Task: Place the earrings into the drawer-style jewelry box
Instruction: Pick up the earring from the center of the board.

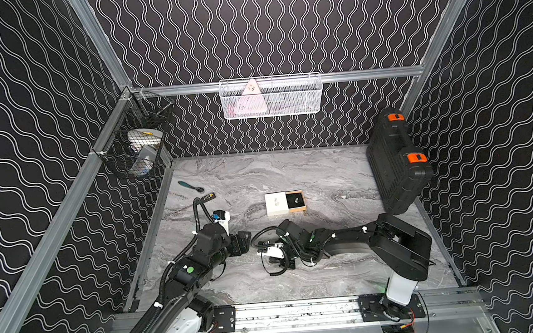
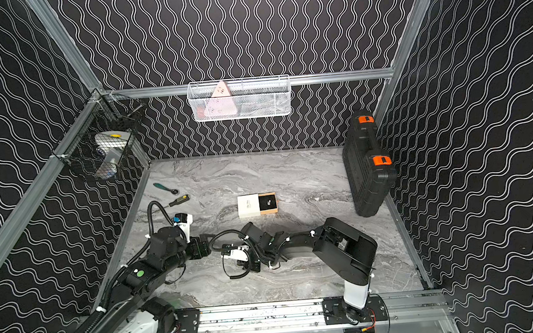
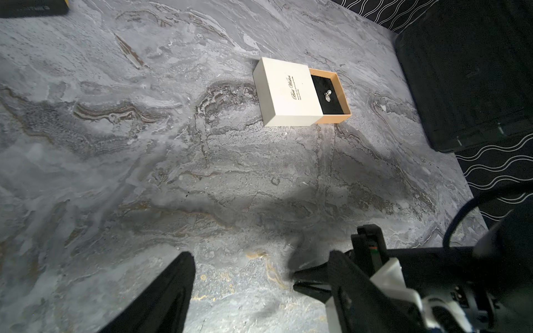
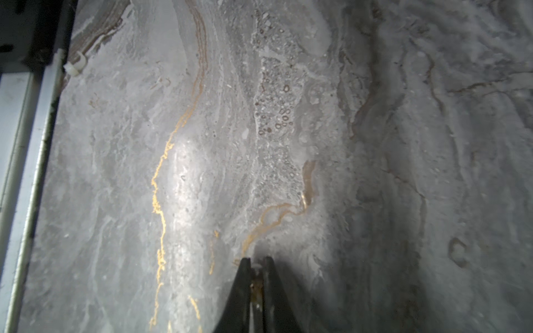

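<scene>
Left wrist: cream box [image 3: 284, 92], tray [image 3: 320, 83] out; left tool [image 3: 262, 258] wide, empty; right tool [image 4: 256, 261] closed.

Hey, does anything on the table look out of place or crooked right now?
Mostly the black case: it stands on edge, tilted against the side wall rather than lying flat. The small box sits slightly askew with its drawer slid partly out. Nothing looks spilled or broken.

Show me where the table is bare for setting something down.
Bare marble lies between the jewelry box and the back wall, and between it and the black case. Crowded near the teal tool, screwdriver, left arm and right arm.
</scene>
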Robot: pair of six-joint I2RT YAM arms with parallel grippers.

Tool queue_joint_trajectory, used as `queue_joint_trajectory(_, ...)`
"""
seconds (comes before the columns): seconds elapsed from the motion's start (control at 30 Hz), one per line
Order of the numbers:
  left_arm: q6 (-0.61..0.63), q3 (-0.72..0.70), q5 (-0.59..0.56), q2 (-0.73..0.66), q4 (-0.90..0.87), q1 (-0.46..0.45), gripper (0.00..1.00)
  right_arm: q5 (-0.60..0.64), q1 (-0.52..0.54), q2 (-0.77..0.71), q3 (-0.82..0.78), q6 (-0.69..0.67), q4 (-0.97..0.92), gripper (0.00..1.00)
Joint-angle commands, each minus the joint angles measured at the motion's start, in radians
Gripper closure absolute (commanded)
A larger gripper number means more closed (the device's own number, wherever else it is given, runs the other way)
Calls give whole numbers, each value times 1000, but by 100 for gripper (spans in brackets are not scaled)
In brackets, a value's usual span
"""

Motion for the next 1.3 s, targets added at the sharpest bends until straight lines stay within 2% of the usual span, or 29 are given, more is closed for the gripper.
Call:
queue_joint_trajectory(0.0,-13,-8,34,26,70,1,22,-43,-30,-25,-20,47,62,93)
queue_joint_trajectory(0.33,-77,-51,224,202,341,1,22,-137,-183,-120,-106,180,194,93)
queue_joint_trajectory(0.6,-133,-98,326,367,606,0,25,-168,-242,-166,-153,225,245,92)
queue_joint_trajectory(0.73,-187,-125,410,449,783,-1,29,-199,-290,-205,-189,308,333,92)
queue_joint_trajectory(1.03,-262,-112,574,531,1060,-1,52,-261,-340,-343,-244,518,445,91)
queue_joint_trajectory(1.27,-278,-89,636,518,1147,0,57,-297,-350,-449,-275,620,478,90)
